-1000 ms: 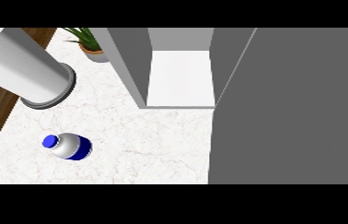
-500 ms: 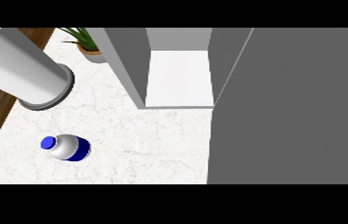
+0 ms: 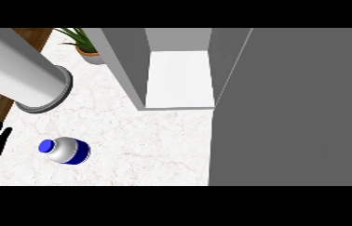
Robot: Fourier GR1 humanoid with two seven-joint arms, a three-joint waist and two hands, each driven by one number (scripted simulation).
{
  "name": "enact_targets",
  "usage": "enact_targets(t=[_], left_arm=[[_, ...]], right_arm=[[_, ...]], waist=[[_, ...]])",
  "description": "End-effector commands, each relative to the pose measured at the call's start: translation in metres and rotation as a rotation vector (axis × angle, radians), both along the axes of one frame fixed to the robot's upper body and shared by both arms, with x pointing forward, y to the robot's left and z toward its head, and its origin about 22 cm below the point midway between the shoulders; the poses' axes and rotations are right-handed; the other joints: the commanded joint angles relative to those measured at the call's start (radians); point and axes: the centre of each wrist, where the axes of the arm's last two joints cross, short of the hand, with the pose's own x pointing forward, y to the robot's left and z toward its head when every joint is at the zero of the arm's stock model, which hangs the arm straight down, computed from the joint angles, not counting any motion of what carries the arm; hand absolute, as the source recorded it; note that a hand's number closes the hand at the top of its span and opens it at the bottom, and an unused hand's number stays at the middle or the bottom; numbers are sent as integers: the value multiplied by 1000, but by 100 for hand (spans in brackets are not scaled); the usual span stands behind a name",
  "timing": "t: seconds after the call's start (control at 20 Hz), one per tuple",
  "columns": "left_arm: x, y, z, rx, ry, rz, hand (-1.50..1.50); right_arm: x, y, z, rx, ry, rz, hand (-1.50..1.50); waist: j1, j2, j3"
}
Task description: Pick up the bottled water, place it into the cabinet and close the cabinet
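The bottled water (image 3: 64,150) stands on the white marble counter (image 3: 151,141) at the lower left. It is a silvery-white bottle with a blue cap and a blue label band, seen from above. A thin black sliver of my left hand (image 3: 3,139) shows at the left edge, just left of the bottle and apart from it. The cabinet (image 3: 180,78) is open at the top centre, showing a bare white shelf floor. Its grey door (image 3: 282,109) is swung out and fills the right side. My right hand is out of view.
A large grey cylinder (image 3: 27,76) leans in from the upper left, ending above the bottle. A potted green plant (image 3: 86,46) stands at the back beside the cabinet's left wall (image 3: 124,67). Wooden floor shows beyond the counter's left edge.
A black sliver of my left hand has come in at the left edge next to the bottle. The bottle, cabinet and door have not moved.
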Motion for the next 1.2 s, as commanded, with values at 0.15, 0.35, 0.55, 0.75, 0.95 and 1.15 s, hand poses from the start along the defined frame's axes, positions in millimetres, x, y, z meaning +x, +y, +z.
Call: enact_targets(t=[0.15,0.35,0.55,0.75,0.95,1.15], left_arm=[[19,7,-63,-101,87,-6,-150],[17,34,-90,-132,101,11,-150],[26,29,-109,-84,132,-7,-150],[38,21,-133,-141,119,-67,-150],[28,17,-157,-145,118,-88,-150],[36,-4,-176,-158,99,-110,-150]], right_arm=[[-25,5,31,-3,-58,-14,-150],[-27,1,23,1,-60,5,-150],[-35,4,25,0,-52,-9,-150],[-35,0,32,-6,-65,-23,-150],[-39,-1,30,-11,-58,-11,-150],[-42,-5,28,-28,-59,25,-150]], waist=[[-11,1,-2],[-11,1,-2],[-11,1,-2],[-14,4,-3],[-7,5,-3],[-12,5,-3]])
